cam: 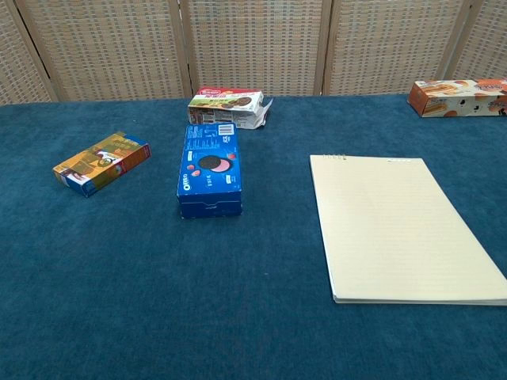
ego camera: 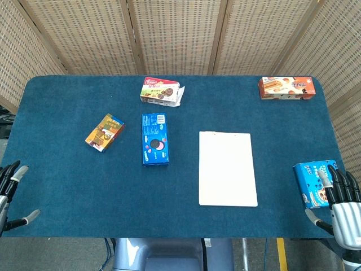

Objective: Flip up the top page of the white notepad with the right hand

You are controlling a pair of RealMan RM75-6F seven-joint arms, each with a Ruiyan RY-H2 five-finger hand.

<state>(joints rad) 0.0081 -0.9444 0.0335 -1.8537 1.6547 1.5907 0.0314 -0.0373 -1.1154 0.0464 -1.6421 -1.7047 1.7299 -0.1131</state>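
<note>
White notepad lying flat, long axis near-to-far, left of and just beyond right robot hand; fingers apart, empty, nearer than left.

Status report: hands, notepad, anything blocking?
Both hands open: left hand, right hand. White notepad flat, untouched. Light-blue box by right hand; path looks clear.

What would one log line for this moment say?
stage: not started | flat white paper notepad: closed | right hand: open, beside table edge | left hand: open
</note>
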